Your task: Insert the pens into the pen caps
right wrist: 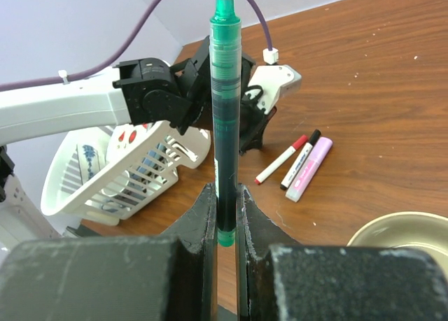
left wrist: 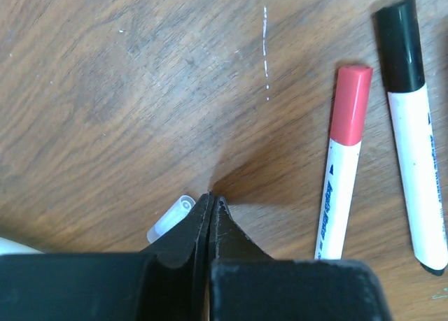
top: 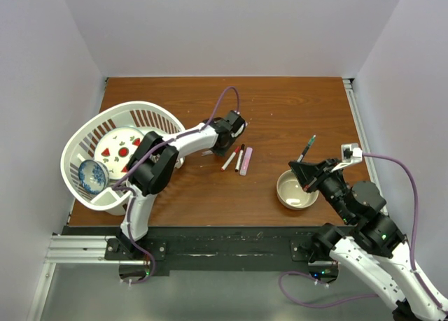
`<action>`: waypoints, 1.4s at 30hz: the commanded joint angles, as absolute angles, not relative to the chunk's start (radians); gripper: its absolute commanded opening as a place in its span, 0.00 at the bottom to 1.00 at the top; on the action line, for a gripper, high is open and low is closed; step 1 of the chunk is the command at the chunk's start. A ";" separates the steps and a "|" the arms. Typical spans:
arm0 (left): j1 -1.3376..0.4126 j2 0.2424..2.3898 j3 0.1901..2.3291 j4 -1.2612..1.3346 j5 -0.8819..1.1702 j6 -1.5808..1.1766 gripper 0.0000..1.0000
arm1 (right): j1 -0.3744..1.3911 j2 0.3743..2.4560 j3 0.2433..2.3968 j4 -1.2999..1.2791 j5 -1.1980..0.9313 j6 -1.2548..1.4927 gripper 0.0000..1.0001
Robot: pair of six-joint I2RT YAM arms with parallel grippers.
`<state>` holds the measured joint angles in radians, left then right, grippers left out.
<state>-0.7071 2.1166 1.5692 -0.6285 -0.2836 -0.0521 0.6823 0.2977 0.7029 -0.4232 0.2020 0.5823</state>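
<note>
Black fingers (right wrist: 201,223) of the right gripper (right wrist: 225,195) fill the foreground of the right wrist view. They are clamped on a thin, translucent dark-green pen (right wrist: 225,111) that stands upright between them, its white tip at the top. From above, this gripper hangs by the far rim of a round beige bowl (top: 297,189) on the right side of the table.

The left gripper (left wrist: 212,198) has its jaws pressed together on nothing, with the tips down at the wood. A tiny clear plastic cap (left wrist: 170,219) lies just beside them.

Three more pens lie side by side near the middle of the table, just right of the left gripper: a white marker with a red cap (left wrist: 343,167), a white marker with a black cap (left wrist: 413,125), and a thicker pale pink marker (top: 246,161). That makes four pens, one of them held, and one loose cap in view.

The surface is a brown wood-grain table (top: 280,104) with fine white scratches. Plain pale walls enclose it on three sides, and a black rail at the near edge carries the two arm bases.

At the left, one white slatted plastic basket (top: 140,105) holds a strawberry-patterned plate (top: 120,147) and a blue-patterned bowl (top: 92,175).
</note>
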 commanded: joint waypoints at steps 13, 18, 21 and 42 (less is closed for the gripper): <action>-0.624 1.996 1.582 -0.678 -0.049 0.238 0.43 | 0.681 0.279 0.758 -0.448 0.258 0.554 0.00; -0.588 2.017 1.592 -0.704 -0.054 0.253 0.43 | 0.681 0.273 0.769 -0.460 0.275 0.545 0.00; -0.586 2.042 1.604 -0.718 -0.034 0.267 0.43 | 0.681 0.276 0.770 -0.456 0.276 0.543 0.00; -0.568 2.125 1.539 -0.732 0.008 0.259 0.36 | 0.681 0.318 0.775 -0.428 0.270 0.546 0.00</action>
